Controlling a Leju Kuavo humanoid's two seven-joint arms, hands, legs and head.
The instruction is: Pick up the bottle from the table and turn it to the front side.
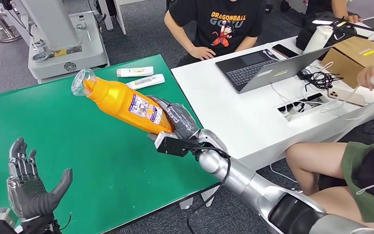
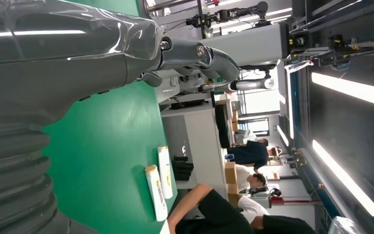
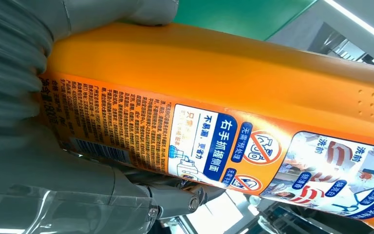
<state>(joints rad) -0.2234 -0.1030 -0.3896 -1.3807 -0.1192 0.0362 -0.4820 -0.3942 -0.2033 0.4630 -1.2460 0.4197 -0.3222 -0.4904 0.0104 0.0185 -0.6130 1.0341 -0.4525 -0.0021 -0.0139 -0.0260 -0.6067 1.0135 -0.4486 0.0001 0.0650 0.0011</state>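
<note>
Bottle (image 1: 121, 103), orange with clear cap, lifted off green table (image 1: 102, 161) and tilted, base clasped in right hand (image 1: 177, 122), printed label facing up; left hand (image 1: 29, 183) at near-left, fingers spread, holding nothing; two white tubes (image 1: 141, 77) at far edge.

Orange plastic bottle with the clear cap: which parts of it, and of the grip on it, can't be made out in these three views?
- Orange plastic bottle, head view: its base is hidden inside the right robot hand.
- Right wrist view: the bottle is cut off by the frame edge, so the cap is missing; the small label print is too fine to read.
- The bottle's far side faces away.
</note>
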